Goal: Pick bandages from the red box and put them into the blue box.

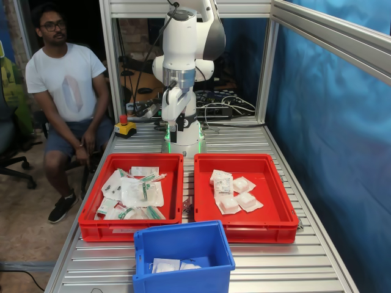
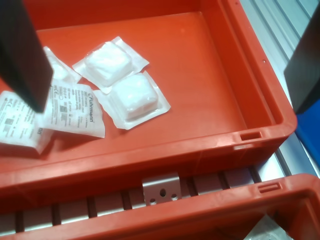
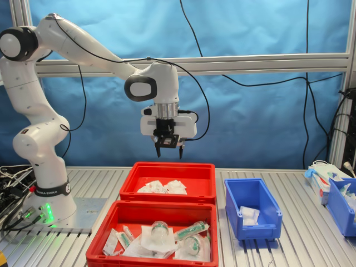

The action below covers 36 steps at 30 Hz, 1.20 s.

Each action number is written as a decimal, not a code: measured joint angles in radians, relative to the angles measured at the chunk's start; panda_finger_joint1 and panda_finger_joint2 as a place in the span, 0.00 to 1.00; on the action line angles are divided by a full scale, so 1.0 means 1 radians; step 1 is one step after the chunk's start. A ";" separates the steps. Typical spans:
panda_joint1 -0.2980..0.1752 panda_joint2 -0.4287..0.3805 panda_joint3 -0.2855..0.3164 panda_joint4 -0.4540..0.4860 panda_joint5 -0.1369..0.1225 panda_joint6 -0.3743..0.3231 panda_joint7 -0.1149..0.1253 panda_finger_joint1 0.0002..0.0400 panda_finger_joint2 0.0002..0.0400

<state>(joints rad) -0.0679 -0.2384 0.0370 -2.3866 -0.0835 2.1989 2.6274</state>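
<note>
The red box [image 1: 278, 221] [image 3: 167, 195] [image 2: 215, 70] holds several bandages [image 1: 236, 194] [image 3: 161, 187], white puffy squares in clear wrap. In the wrist view two bandages [image 2: 120, 80] lie side by side, next to packets [image 2: 70, 107] lying printed side up. My gripper [image 3: 168, 150] [image 1: 174, 129] [image 2: 170, 102] hangs well above this box, open, with nothing between its dark fingers [image 2: 22, 55]. The blue box [image 1: 183, 241] [image 3: 253, 223] stands beside the red boxes with a few white packets [image 1: 166, 265] [image 3: 248, 214] inside.
A second red tray [image 1: 131, 229] [image 3: 105, 236] [image 2: 200, 212] of green-marked packets lies beside the red box. A man [image 1: 67, 91] sits at the table's edge near a yellow stop button [image 1: 124, 127]. Another blue bin [image 3: 340, 207] and metal frame posts [image 1: 264, 67] stand nearby.
</note>
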 joint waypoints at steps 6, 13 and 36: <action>0.000 0.000 0.000 0.000 0.000 0.000 0.000 1.00 1.00; 0.004 0.000 0.000 0.000 0.000 0.000 0.000 1.00 1.00; 0.068 0.005 0.000 0.000 0.000 0.000 0.000 1.00 1.00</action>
<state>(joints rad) 0.0001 -0.2338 0.0374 -2.3866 -0.0835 2.1989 2.6274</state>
